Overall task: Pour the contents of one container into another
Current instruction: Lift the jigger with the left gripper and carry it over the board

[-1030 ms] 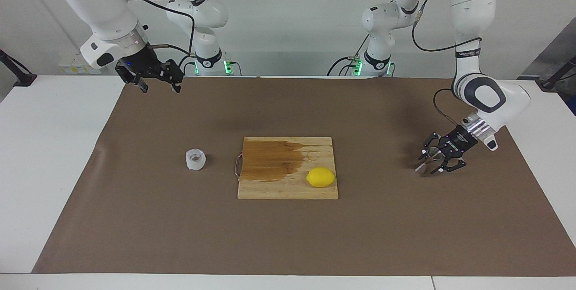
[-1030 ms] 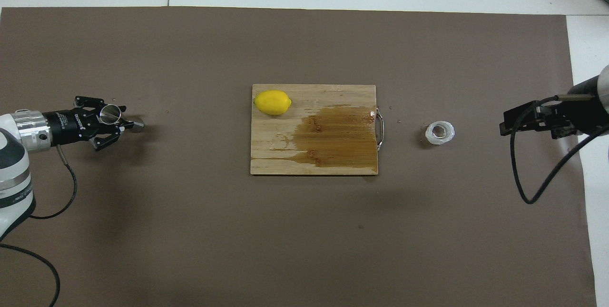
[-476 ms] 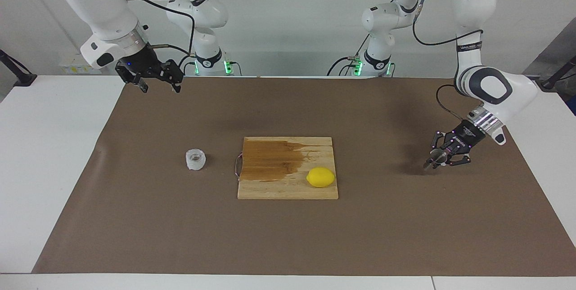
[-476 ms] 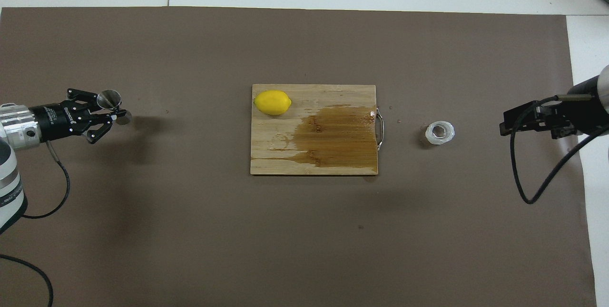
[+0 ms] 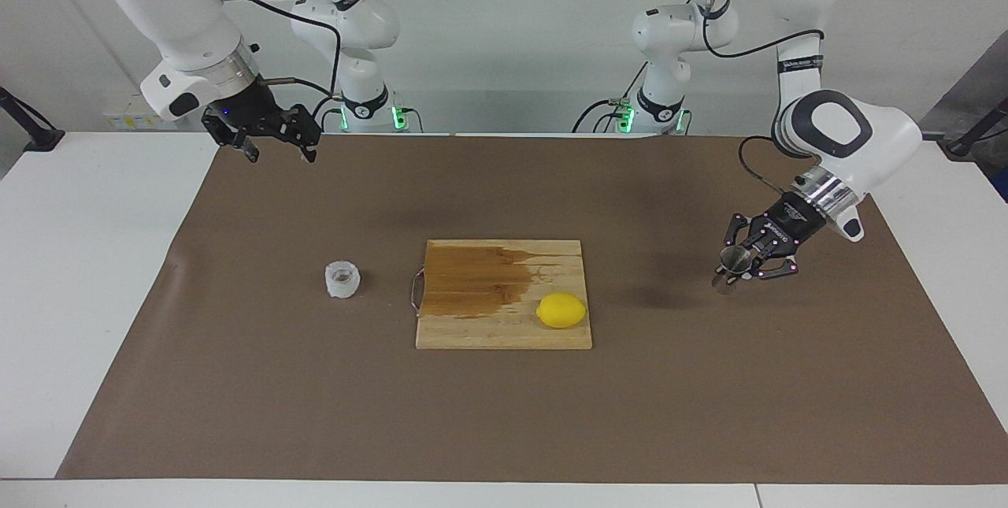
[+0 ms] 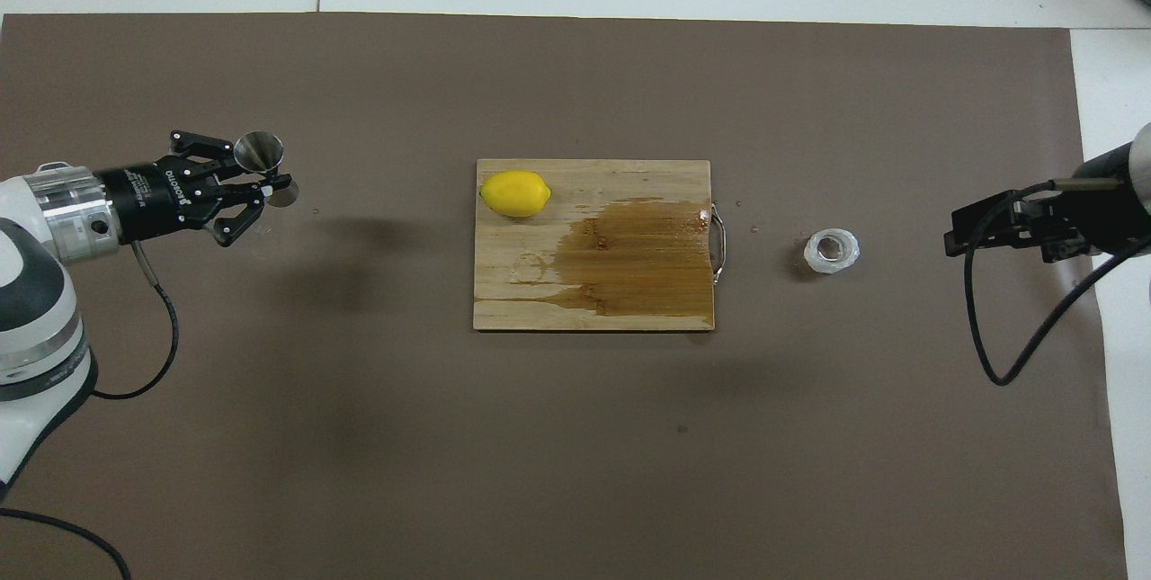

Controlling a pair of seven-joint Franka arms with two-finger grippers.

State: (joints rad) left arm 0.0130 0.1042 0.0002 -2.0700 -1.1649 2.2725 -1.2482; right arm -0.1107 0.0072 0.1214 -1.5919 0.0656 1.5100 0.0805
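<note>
The metal jigger is pinched tilted in the left gripper, raised over the mat toward the left arm's end. The plastic cup sits beside the cutting board; the right gripper waits, fingers spread. A slipped jigger is risked.

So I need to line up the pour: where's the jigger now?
The jigger is in the left gripper, held above the brown mat at the left arm's end of the table, well clear of the cutting board.

The left gripper has lifted the jigger toward the cutting board.
</note>
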